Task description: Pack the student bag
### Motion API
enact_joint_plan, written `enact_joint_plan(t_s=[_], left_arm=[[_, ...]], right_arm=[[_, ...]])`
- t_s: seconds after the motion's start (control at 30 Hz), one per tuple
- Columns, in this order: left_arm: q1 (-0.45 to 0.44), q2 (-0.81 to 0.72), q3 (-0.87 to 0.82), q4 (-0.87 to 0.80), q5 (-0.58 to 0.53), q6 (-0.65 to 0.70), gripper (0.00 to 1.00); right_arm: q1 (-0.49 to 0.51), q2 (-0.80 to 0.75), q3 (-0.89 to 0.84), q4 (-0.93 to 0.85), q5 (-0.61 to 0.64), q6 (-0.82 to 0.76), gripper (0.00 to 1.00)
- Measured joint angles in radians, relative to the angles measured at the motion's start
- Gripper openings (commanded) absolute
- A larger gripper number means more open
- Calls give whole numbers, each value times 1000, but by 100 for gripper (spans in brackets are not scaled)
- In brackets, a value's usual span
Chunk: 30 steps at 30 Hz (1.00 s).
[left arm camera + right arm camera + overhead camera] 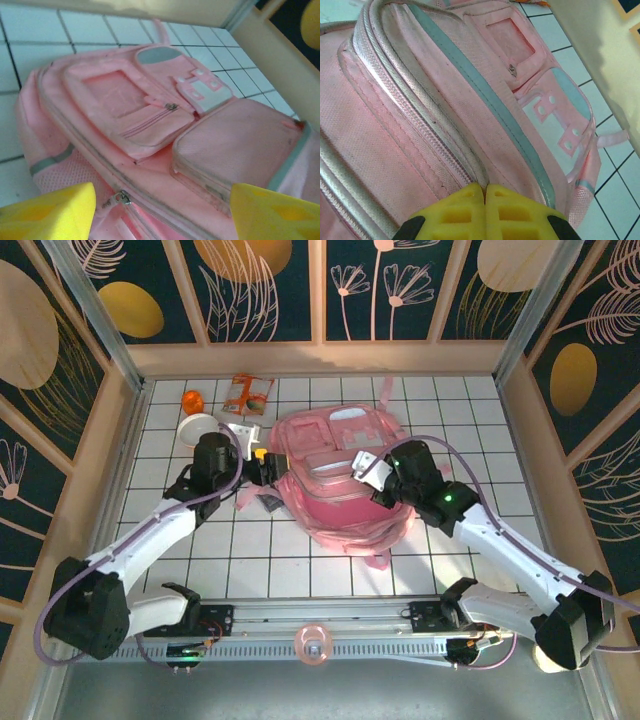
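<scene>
Here, the right gripper has its two yellow fingers pressed flat together against the student bag, at a zip track along its side. Whether a fold of fabric is nipped between them cannot be told. Judging by that spot, it is probably working the zip or pinning the bag steady. The left gripper hovers empty, fingers wide apart, just above the bag's front near a zip pull, likely lining up to take it. The pink bag lies flat, pockets upward, mid-way across the white tiled table, between both arms. At the far left sit a snack packet, an orange object and a white cup, presumably waiting to be packed.
</scene>
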Motion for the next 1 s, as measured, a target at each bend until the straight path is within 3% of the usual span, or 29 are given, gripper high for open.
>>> enact_joint_plan(t_s=[0.13,0.27,0.37,0.6,1.0], left_arm=[[67,26,12,-14,117,245,72],[189,213,97,-87,337,418,70],[233,361,189,-163,472,489,73],[236,560,324,-271,622,504,75],[236,678,335,-368,688,497,68]], right_arm=[[-51,15,30,-22,-56,-30,0],[-89,36,58,-40,-113,-49,0],[-118,51,73,-51,-149,-57,0],[-126,93,97,-74,-179,-60,0],[-127,144,108,-90,-197,-55,0]])
